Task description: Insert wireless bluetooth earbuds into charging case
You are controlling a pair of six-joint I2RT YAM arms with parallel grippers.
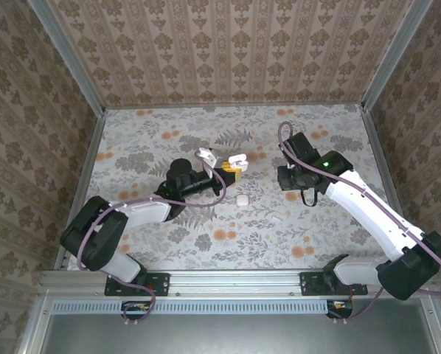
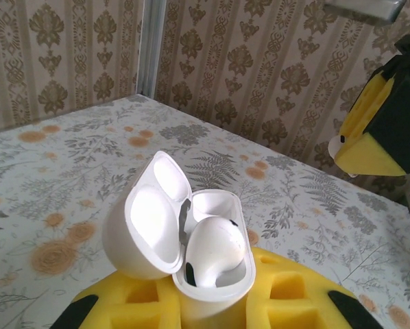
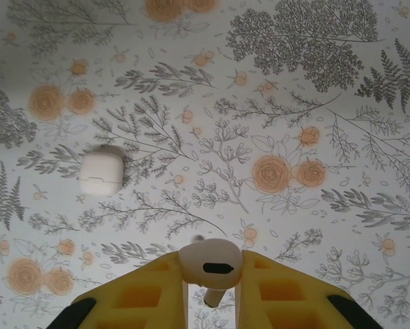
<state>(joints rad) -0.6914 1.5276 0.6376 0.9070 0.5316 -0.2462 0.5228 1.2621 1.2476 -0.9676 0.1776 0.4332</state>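
Observation:
My left gripper (image 2: 212,305) is shut on a white charging case (image 2: 215,274) whose lid (image 2: 147,219) hangs open to the left. One earbud (image 2: 215,250) sits in the case's near slot, and the slot behind it is empty. In the top view this case (image 1: 237,158) is held above the table's middle. My right gripper (image 3: 215,277) is shut on another white earbud (image 3: 212,264), stem pointing down, above the table. It hovers to the right of the case, and one of its yellow fingers (image 2: 376,127) shows in the left wrist view.
A closed white case (image 1: 242,199) (image 3: 101,173) lies on the flowered table between the arms. A small white loose earbud (image 1: 276,218) lies nearer the front. Patterned walls (image 1: 228,51) close the table in at the back and sides.

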